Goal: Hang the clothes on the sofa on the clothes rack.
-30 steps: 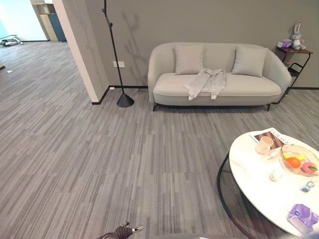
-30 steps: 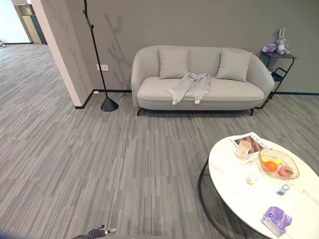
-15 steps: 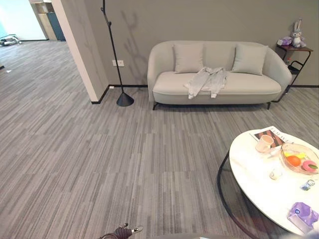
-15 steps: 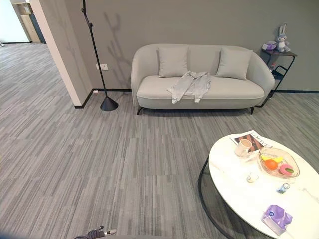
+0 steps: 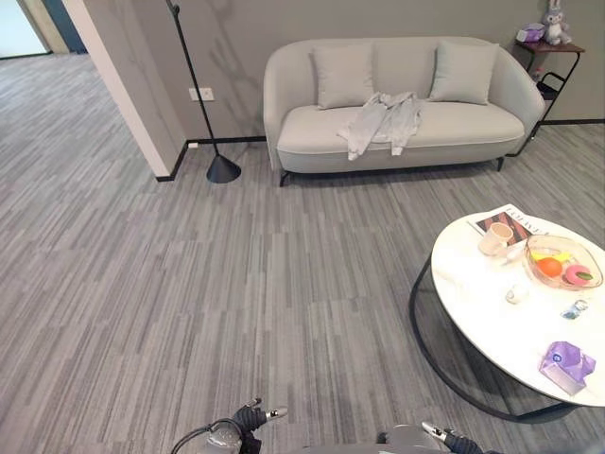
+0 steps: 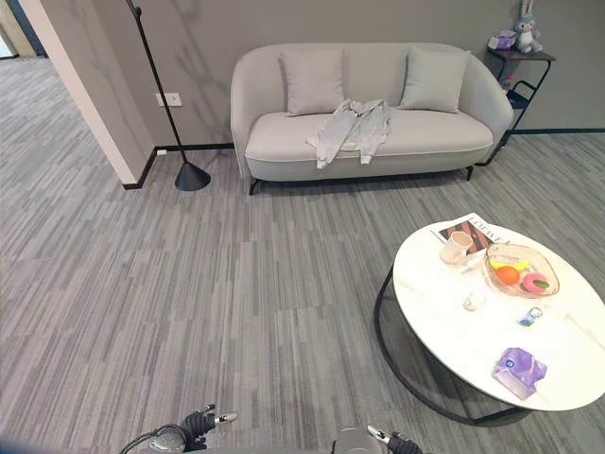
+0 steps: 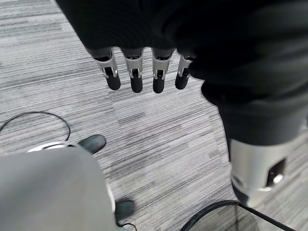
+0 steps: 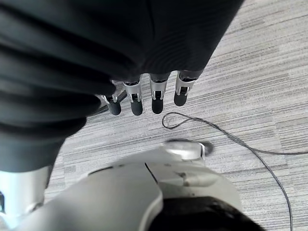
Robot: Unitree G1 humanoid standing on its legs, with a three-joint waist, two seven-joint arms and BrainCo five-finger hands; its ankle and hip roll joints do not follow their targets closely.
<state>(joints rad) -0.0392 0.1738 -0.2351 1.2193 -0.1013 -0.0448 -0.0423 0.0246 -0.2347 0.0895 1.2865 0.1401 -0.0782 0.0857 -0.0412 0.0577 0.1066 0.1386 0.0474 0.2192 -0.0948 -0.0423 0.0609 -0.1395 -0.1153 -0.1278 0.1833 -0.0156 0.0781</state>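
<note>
A pale grey garment [image 5: 381, 120] lies crumpled on the seat of the light grey sofa [image 5: 444, 132] by the far wall, between two cushions. The clothes rack [image 5: 197, 95], a thin black pole on a round black base [image 5: 223, 170], stands on the floor just left of the sofa. My left hand [image 5: 250, 417] and right hand [image 5: 452, 440] hang low at the near edge, far from the sofa. In the wrist views the left hand's fingers [image 7: 136, 72] and the right hand's fingers [image 8: 144, 96] point straight down over the carpet and hold nothing.
A round white table [image 5: 473, 322] on a black ring frame stands near right, carrying a cup [image 5: 493, 241], a fruit bowl [image 5: 565, 265], a magazine and a purple pack [image 5: 567, 364]. A dark side table with a plush rabbit [image 5: 551, 14] stands right of the sofa. A wall corner [image 5: 123, 85] juts out left of the rack.
The camera has shifted, so sofa and rack sit higher and further left in the picture. My right hand now shows at the bottom edge. The garment has not moved.
</note>
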